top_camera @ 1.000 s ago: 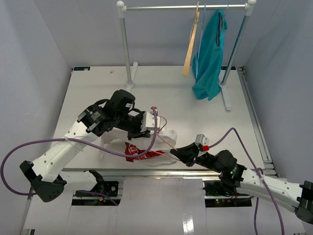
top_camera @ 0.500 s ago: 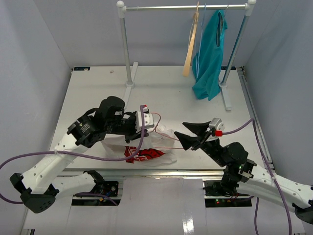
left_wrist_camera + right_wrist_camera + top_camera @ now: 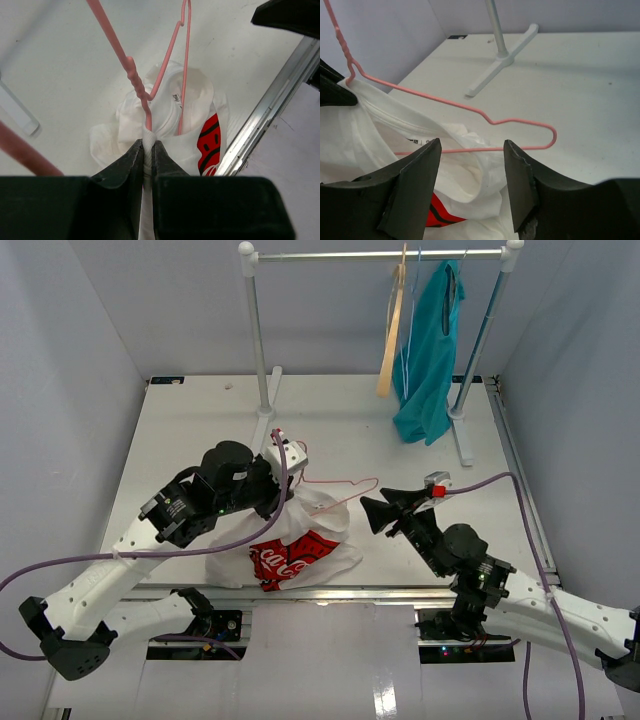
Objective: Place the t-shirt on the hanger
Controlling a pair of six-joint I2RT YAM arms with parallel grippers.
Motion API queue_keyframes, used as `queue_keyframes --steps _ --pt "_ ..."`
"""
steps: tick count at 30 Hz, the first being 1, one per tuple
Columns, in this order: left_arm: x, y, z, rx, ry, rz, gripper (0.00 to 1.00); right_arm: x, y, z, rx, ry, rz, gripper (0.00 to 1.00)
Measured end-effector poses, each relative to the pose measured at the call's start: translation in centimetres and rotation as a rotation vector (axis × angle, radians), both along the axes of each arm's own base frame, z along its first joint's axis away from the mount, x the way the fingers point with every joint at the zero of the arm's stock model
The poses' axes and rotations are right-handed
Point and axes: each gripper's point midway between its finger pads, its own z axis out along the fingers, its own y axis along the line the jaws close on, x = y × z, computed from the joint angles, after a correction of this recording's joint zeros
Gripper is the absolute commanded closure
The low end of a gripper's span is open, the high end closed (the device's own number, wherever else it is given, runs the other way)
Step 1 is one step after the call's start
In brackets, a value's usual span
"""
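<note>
Clamped in left fingers (image 3: 147,152): hanger (image 3: 340,483) neck plus shirt (image 3: 300,540) collar; right fingers (image 3: 382,506) apart, nearer hanger's bare end, long axis pointing at them.

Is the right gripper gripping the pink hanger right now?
No: in the right wrist view the right gripper has its jaws standing open, with the hanger ahead of them and not pinched.

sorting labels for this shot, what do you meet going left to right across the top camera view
t-shirt → right gripper → teal garment; the left gripper and pink hanger overlap the t-shirt, so they are left out
</note>
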Motion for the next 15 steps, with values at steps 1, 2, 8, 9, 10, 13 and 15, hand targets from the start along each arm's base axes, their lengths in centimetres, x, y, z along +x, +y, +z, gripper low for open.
queue_keyframes --steps 1,2,8,9,10,13,15 --pt "0.3 0.2 -0.3 0.000 0.005 0.030 1.00 0.2 0.3 -0.6 -0.009 0.018 -0.003 0.43" --pt "0.6 0.3 -0.5 -0.003 0.011 0.056 1.00 0.3 0.6 -1.0 -0.010 0.031 -0.005 0.44" --pt "1.5 0.5 -1.2 -0.041 0.041 0.165 1.00 1.0 2.1 -3.6 -0.033 0.106 -0.017 0.48" --pt "1.6 0.5 -1.4 -0.043 0.048 0.176 1.00 1.1 2.2 -3.9 -0.037 0.116 -0.019 0.49" --pt "1.6 0.6 -1.7 -0.044 0.054 0.187 1.00 1.2 2.3 -4.2 -0.041 0.125 -0.021 0.49" --pt "1.6 0.6 -2.1 -0.063 0.065 0.203 1.00 1.4 3.0 -5.3 -0.045 0.155 -0.023 0.49" --pt "1.4 0.6 -2.1 -0.079 0.071 0.208 1.00 1.6 3.6 -6.6 -0.068 0.182 -0.023 0.49"
